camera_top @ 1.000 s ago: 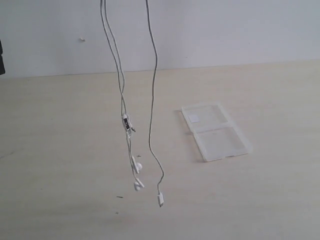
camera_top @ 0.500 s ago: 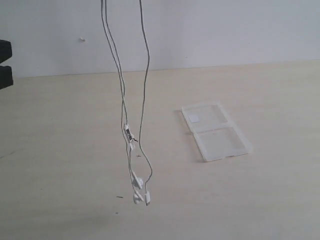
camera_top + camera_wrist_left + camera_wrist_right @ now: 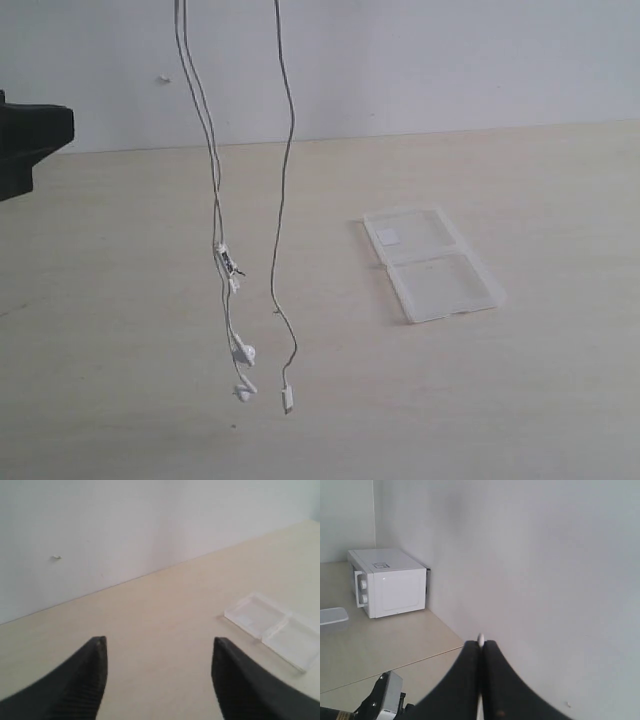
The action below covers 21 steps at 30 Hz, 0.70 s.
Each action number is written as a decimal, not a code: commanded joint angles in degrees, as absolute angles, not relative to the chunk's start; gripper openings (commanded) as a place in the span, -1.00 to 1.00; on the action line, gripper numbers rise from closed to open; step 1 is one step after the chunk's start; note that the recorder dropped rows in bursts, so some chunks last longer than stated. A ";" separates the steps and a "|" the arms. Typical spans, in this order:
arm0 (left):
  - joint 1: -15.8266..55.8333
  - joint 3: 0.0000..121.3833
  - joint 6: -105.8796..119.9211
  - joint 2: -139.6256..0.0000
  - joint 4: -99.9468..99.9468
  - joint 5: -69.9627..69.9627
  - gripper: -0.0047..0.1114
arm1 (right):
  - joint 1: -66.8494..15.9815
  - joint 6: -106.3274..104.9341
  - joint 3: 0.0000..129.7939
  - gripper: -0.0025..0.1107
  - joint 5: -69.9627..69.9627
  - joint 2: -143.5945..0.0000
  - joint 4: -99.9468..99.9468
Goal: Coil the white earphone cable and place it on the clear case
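Observation:
The white earphone cable hangs from above the exterior view's top edge in long strands. Its inline remote, two earbuds and plug end dangle just above the table. My right gripper is shut on a bit of the white cable, which peeks out at its fingertips; this gripper is out of the exterior view. The clear case lies open and flat on the table to the right, white label on its far half, also seen in the left wrist view. My left gripper is open and holds nothing, its dark body at the exterior view's left edge.
A pale wooden table meets a white wall. The right wrist view shows a white microwave and a flat white container on a surface far below.
The hanging cable has swung left, and its plug strand has separated from the earbuds again. My left gripper has moved further into the exterior view from the left edge.

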<state>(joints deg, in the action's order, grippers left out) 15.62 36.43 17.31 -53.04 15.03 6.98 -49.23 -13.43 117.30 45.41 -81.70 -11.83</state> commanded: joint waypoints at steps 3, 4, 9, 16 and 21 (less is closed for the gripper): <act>16.03 36.96 19.18 -50.18 17.08 9.27 -0.24 | -49.35 -13.28 117.71 -0.96 45.35 -81.40 -11.99; 16.03 37.08 18.48 -49.75 18.45 10.23 -0.27 | -49.35 -13.28 117.71 -0.96 45.50 -81.40 -11.99; 16.03 37.57 17.82 -49.38 28.89 10.39 0.01 | -49.35 -13.28 117.71 -0.96 45.64 -81.40 -11.99; 15.92 45.13 16.95 -49.38 42.59 19.37 0.01 | -49.35 -13.28 117.71 -0.96 45.64 -81.40 -11.99; 15.92 46.70 22.70 -49.38 47.64 26.83 0.01 | -49.35 -13.28 117.71 -0.96 45.64 -81.40 -11.99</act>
<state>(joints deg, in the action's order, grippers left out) 15.62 46.27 19.13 -49.62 45.71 24.58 -49.23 -13.32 117.30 45.74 -81.70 -12.00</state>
